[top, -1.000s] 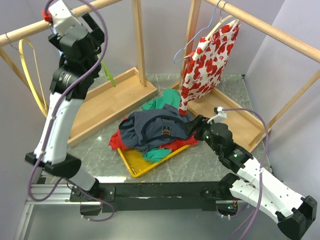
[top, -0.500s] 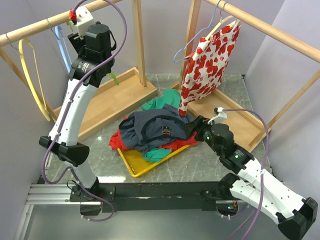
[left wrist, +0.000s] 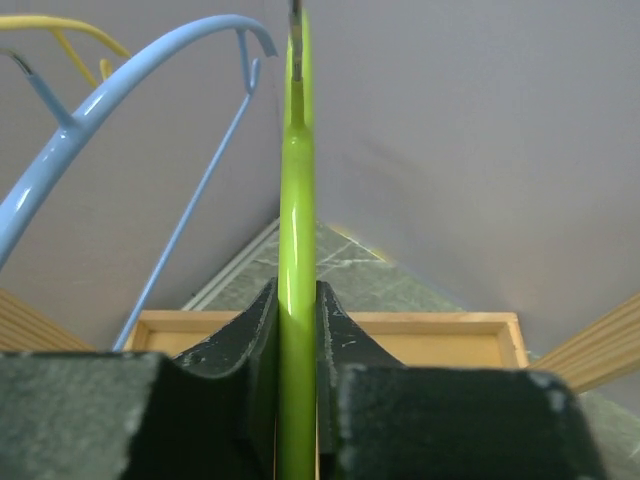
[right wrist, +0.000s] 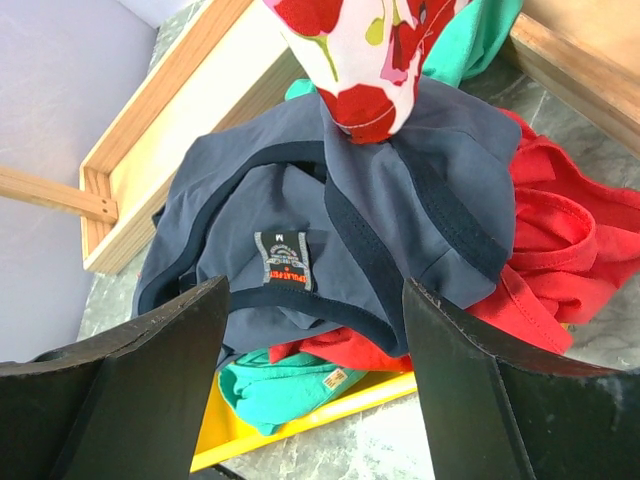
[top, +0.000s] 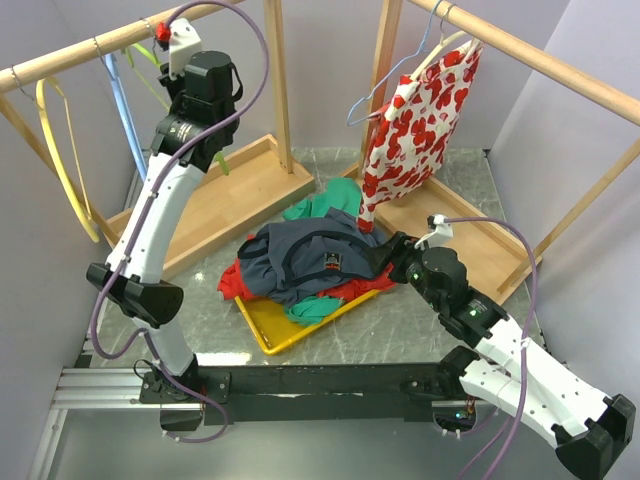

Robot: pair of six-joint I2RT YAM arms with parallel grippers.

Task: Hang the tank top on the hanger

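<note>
Now left end effector (left wrist: 298,305) closed on hanger (left wrist: 297,200), tank top (right wrist: 380,195) unmoved

A: How many hangers do you count on the left rail (top: 60,55)?
B: You've three: one yellow hanger (top: 55,140), one blue hanger (top: 122,120), one lime-green hanger (left wrist: 296,250).
A: And clothes?
B: Four: one tank top (top: 310,250), one red garment (top: 360,290), one teal garment (top: 325,205), one flower-print cloth (top: 415,120). One yellow tray (top: 265,335).

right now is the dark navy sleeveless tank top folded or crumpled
Crumpled: the tank top lies bunched atop the clothes pile in the yellow plastic tray.
</note>
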